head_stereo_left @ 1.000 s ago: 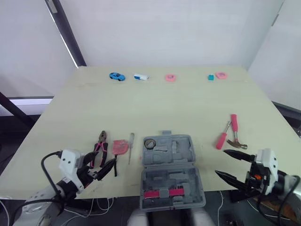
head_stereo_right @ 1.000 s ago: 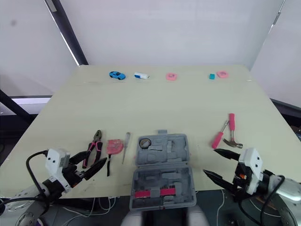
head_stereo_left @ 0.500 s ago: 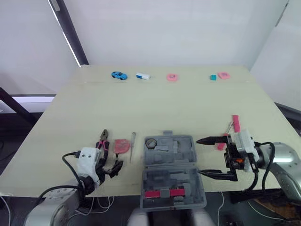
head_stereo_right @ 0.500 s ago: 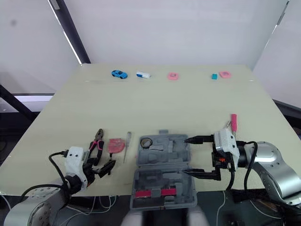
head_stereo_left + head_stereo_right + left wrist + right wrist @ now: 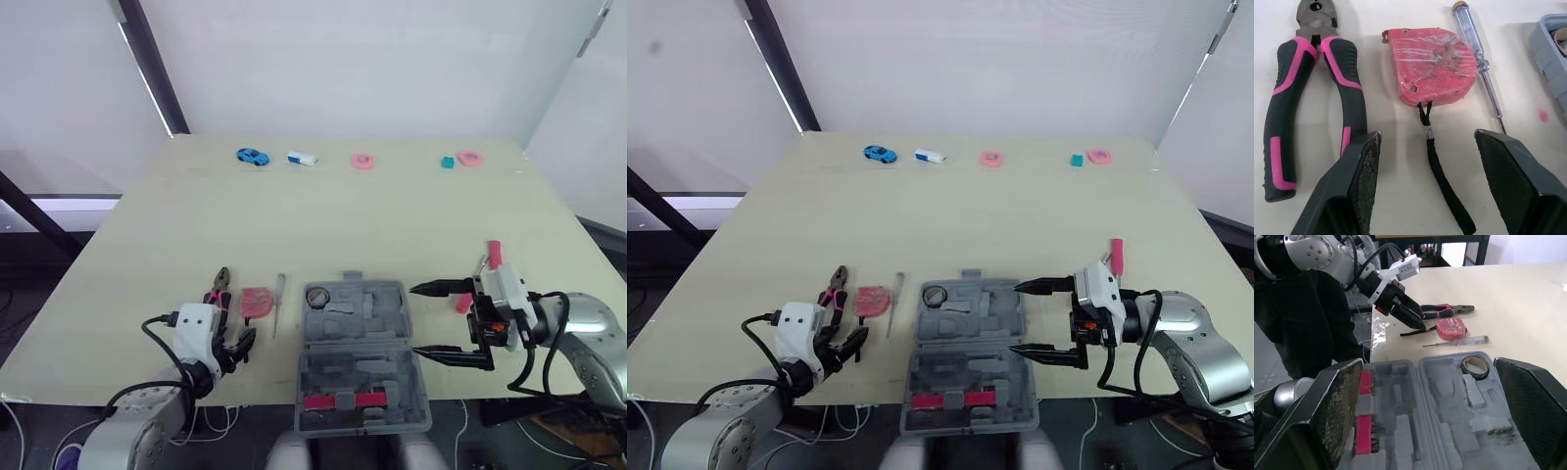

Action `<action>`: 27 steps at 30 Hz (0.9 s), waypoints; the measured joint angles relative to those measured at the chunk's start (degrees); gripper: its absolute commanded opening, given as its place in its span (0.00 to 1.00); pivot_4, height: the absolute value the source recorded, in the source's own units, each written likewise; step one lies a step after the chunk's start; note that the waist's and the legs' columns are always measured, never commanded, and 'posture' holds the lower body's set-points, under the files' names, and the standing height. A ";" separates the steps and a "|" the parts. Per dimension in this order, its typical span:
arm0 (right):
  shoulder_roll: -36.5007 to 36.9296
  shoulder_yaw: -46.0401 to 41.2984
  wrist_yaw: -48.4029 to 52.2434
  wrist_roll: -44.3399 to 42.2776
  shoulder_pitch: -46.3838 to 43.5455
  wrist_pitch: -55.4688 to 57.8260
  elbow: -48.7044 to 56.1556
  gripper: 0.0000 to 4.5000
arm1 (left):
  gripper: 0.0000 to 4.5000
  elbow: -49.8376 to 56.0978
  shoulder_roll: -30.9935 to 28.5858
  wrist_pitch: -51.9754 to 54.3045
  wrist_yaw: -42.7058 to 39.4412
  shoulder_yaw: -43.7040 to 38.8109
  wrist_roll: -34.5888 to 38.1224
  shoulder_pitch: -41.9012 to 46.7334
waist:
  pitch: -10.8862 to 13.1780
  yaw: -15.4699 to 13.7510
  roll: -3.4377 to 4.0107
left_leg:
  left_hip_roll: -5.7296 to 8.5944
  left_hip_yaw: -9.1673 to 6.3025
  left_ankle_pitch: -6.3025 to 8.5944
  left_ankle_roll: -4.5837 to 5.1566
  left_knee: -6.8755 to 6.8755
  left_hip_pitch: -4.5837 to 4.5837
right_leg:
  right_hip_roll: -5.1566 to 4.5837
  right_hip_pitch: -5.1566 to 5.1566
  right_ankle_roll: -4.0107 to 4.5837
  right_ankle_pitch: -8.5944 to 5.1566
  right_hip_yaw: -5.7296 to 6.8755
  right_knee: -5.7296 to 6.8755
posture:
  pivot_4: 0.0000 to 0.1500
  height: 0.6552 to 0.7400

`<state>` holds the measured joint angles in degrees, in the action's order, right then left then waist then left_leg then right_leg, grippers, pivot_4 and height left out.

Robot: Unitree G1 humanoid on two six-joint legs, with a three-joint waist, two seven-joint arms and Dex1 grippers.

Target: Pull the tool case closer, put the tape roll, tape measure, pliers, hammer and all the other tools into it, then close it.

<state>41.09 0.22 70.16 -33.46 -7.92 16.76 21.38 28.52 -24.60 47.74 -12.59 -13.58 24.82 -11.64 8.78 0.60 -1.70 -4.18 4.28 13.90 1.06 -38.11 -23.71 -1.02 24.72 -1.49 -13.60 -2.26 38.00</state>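
The grey tool case [image 5: 362, 358] lies open at the table's front edge, and the tape roll [image 5: 316, 297] sits in its far left pocket. Left of it lie the screwdriver [image 5: 277, 305], the pink tape measure [image 5: 1432, 66] and the pink-and-black pliers [image 5: 1303, 93]. My left gripper [image 5: 238, 345] is open just in front of them, with the tape measure's black strap [image 5: 1444, 191] between its fingers. My right gripper [image 5: 413, 319] is open wide over the case's right edge and holds nothing. The red-handled hammer [image 5: 493, 254] lies behind the right wrist, partly hidden.
Along the table's far edge stand a blue toy car [image 5: 251, 156], a white and blue piece [image 5: 301, 158], two pink rings [image 5: 363, 162] and a teal block [image 5: 448, 163]. The case's front half overhangs the table's near edge.
My right gripper moved a little left from above the table's front right part to the case's right side. My left gripper moved down to just in front of the pliers and tape measure.
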 measured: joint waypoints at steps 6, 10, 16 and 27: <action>0.01 -0.09 -0.44 -0.12 0.76 0.01 0.29 1.00 | 0.70 -1.85 1.68 0.23 1.02 1.01 -1.30 2.72 | 0.00 -0.01 0.00 | 0.00 -0.01 0.00 0.00 -0.06 -0.01 | 0.01 -0.03 -0.02 0.02 0.01 0.02 | 1.00 1.00; 0.02 -0.18 -0.44 -0.19 0.90 0.00 0.40 1.00 | 0.70 -4.81 2.74 0.65 2.66 2.32 -3.34 4.54 | 0.00 0.00 0.00 | 0.00 -0.02 0.00 0.00 -0.10 -0.01 | 0.02 -0.05 -0.04 0.02 0.02 0.03 | 1.00 1.00; 0.02 -0.25 -0.58 -0.21 1.00 0.00 0.62 1.00 | 0.45 -6.05 4.29 0.65 4.36 2.81 -5.37 6.12 | -0.03 -0.01 0.04 | 0.00 -0.03 0.00 0.00 -0.11 0.02 | 0.02 -0.09 -0.04 0.03 0.03 0.05 | 1.00 1.00; 0.00 -0.25 -0.69 -0.21 1.72 -0.31 0.64 1.00 | 0.00 -3.63 4.15 1.58 2.13 3.10 -5.28 3.31 | -0.03 -0.03 0.05 | 0.03 -0.04 0.00 0.00 -0.15 0.01 | 0.01 -0.13 -0.05 0.03 -0.01 0.03 | 1.00 1.00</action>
<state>41.09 -0.03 69.47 -33.67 -6.20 16.45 22.02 24.89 -20.45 49.32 -10.46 -10.49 19.54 -8.32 8.74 0.57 -1.65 -4.15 4.24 13.90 1.06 -38.25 -23.70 -1.01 24.59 -1.54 -13.56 -2.27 38.04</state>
